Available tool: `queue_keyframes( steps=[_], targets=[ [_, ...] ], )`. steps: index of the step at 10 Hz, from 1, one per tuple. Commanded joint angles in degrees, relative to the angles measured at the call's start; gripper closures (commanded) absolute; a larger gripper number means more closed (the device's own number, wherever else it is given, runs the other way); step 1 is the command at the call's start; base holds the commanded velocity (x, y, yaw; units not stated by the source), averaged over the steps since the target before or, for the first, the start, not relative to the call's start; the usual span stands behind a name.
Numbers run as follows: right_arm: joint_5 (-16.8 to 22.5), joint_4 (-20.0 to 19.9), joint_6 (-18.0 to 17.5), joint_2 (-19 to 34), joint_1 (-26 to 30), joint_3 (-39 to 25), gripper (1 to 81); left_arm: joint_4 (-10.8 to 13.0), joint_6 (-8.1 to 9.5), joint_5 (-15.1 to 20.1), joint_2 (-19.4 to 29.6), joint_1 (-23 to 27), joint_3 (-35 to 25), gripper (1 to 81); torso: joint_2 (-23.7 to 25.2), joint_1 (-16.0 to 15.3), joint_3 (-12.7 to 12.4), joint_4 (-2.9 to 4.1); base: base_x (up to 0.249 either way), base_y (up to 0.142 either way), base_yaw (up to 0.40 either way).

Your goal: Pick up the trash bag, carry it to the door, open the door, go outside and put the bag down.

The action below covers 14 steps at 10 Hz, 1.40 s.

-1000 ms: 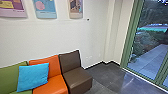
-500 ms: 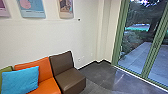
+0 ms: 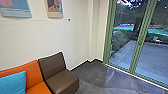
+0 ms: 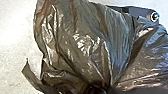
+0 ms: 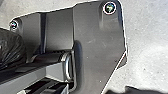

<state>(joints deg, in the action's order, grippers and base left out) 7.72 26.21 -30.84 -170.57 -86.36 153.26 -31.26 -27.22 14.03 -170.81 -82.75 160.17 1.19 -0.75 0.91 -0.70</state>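
Trash bag: dark, shiny, crumpled, big in the left wrist view
Left pincer, right pincer: can't tell whether open or closed
Brown seat: head view, lower left, beside the orange seat
Blue cushion: lower left corner
Green-framed glass door: right side, paving beyond

Aims both wrist cameras downward, with the wide dark plate and jointed bar before the right one.
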Motion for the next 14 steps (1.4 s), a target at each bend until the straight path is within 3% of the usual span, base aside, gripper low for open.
queue_keyframes(
  steps=[1,14],
  targets=[
    [3.1,0.4,0.5,0.2,2.9,0.2,1.0,0.1,-0.55,4.5,0.3,3.2,0.1,81.1,0.0,0.0,0.0,0.00,0.000,0.000,-0.279],
    [3.1,0.1,1.7,-0.1,3.1,0.2,1.0,1.0,-0.55,4.5,-0.2,3.2,0.2,81.1,0.0,0.0,0.0,0.00,0.000,0.000,-0.299]
  ],
)
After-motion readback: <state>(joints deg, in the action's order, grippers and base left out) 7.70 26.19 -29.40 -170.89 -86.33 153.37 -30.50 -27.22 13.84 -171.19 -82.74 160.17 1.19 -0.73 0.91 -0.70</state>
